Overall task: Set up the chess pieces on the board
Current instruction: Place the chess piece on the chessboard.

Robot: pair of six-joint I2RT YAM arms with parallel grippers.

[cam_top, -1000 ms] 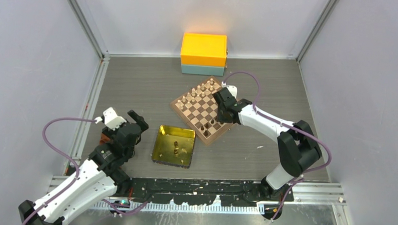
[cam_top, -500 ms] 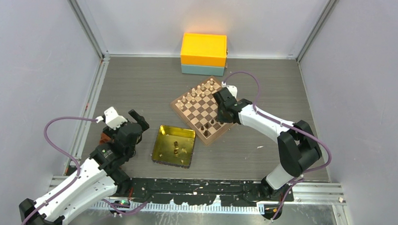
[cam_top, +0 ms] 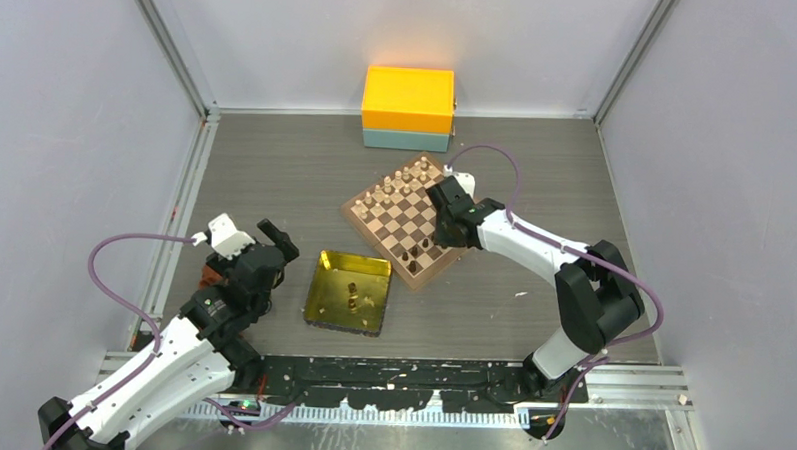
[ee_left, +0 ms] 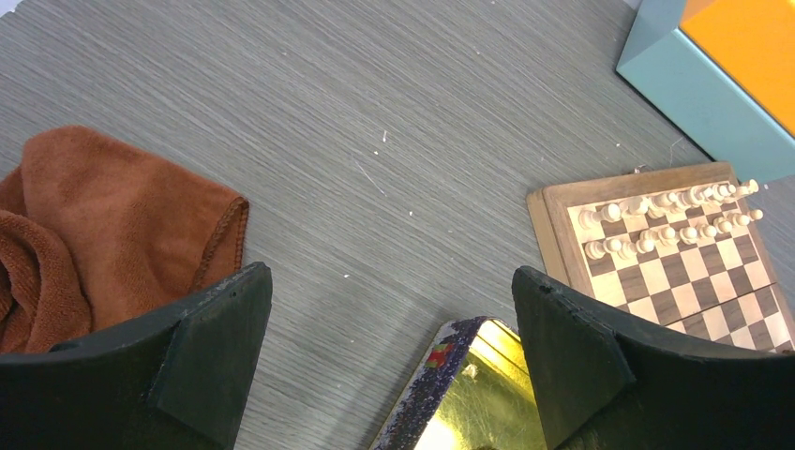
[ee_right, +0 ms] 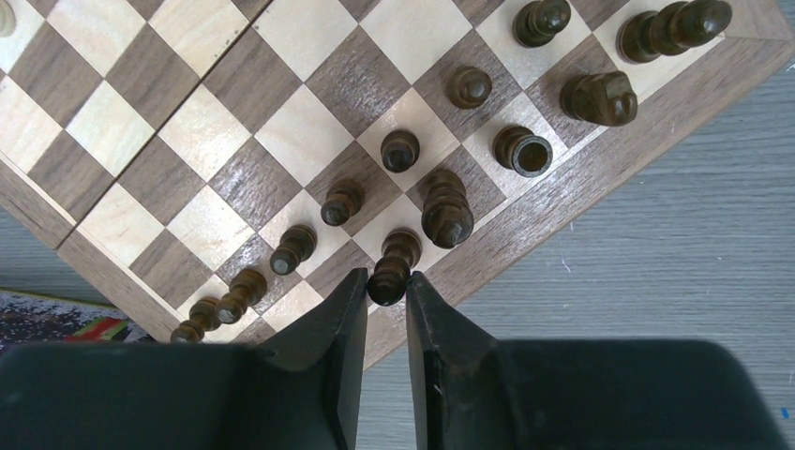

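Tabletop [cam_top: 276, 171] grey, wood-grained; pale walls [cam_top: 68, 123] around; board [cam_top: 402, 225] beside gold tray [cam_top: 315, 294]

Probably a robot lab cell: plain grey walls [cam_top: 68, 123], aluminium corner posts [cam_top: 175, 49].

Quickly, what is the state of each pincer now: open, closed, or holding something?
Left pincer: open, holding nothing.
Right pincer: closed on a dark chess piece at the near edge of the chessboard.
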